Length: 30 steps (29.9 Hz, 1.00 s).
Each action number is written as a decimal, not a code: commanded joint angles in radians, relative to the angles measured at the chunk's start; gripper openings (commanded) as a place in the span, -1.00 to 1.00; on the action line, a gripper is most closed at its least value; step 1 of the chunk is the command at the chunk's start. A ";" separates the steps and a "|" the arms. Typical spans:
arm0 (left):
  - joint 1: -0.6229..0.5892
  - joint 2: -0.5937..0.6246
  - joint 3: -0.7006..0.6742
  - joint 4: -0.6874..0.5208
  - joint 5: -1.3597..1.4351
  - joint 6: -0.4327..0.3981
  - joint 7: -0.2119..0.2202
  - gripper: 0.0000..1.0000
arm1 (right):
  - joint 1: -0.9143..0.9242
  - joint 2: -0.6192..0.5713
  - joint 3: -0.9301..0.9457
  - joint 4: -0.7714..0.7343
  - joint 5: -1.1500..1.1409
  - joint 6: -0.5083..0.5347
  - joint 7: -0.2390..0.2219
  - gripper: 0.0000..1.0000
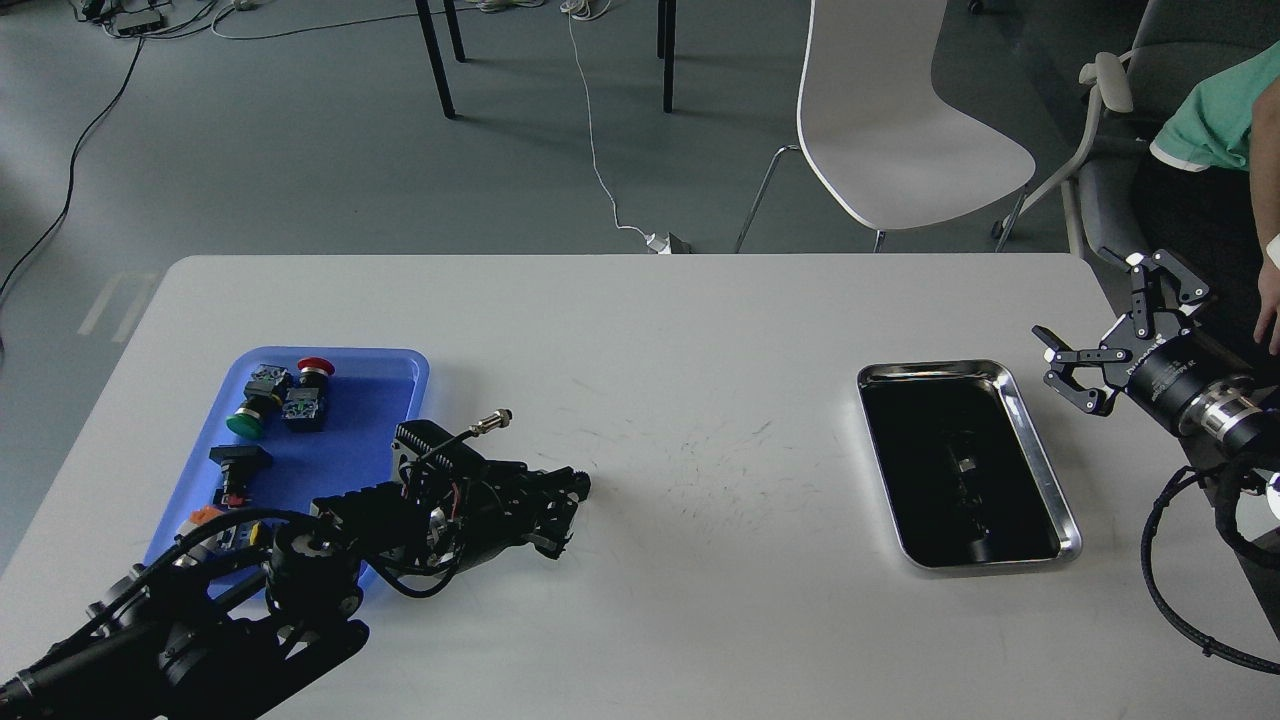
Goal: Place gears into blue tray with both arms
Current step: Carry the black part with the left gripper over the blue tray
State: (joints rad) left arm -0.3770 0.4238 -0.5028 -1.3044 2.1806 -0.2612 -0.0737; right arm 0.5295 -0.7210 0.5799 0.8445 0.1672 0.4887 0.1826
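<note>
Blue translucent plastic forms the rectangular tray with rounded corners and a raised rim [400, 375], which lies on the left part of the white table [640, 330]. In the head view, this blue tray holds several push-button switches: one with a red cap [316, 368], one with a green cap [246, 420], a dark block between them [304, 408], a black one lower down [238, 462], and one with orange parts [205, 525] near the arm. No small black toothed disc can be made out in the blue tray.

On the right part of the table lies a shiny rectangular steel tray with a dark inside [1040, 470]. Nothing lies inside it; only reflections show, with a pale reflection near the middle.

The left gripper [565, 510] is low over the table, just beside the right edge of the blue tray, pointing to the right. Its fingers are dark and seen close together, so I cannot tell if they are apart or closed. The left arm covers the lower right corner of the blue tray.

The right gripper [1105, 335] hangs just beside the right edge of the steel tray, with its claw fingers spread wide and nothing between them.

Behind the table stand a white chair [900, 120] and a grey floor with cables [595, 140]. A person in a green shirt [1215, 120] sits at the far right.
</note>
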 commanded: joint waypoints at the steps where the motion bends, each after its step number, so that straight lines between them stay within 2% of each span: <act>1: -0.016 0.055 -0.014 -0.030 0.001 0.028 -0.001 -0.95 | 0.003 0.000 0.000 -0.001 0.000 0.000 0.000 0.96; 15: -0.023 0.328 -0.123 -0.202 0.001 0.105 -0.005 -0.95 | 0.014 0.000 0.000 0.005 -0.003 0.000 -0.002 0.96; 22: -0.019 0.509 -0.119 -0.225 0.001 0.204 -0.011 -0.94 | 0.023 0.000 0.000 0.008 -0.006 0.000 -0.002 0.96; 26: 0.015 0.547 -0.117 -0.219 0.001 0.263 -0.024 -0.94 | 0.027 0.000 -0.002 0.007 -0.006 0.000 -0.002 0.96; 30: 0.070 0.543 -0.120 -0.207 0.001 0.281 -0.026 -0.94 | 0.027 0.000 -0.002 0.007 -0.006 0.000 -0.002 0.96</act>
State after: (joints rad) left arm -0.3421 0.9685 -0.6203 -1.5191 2.1816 0.0072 -0.0985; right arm 0.5563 -0.7209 0.5783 0.8520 0.1610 0.4887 0.1808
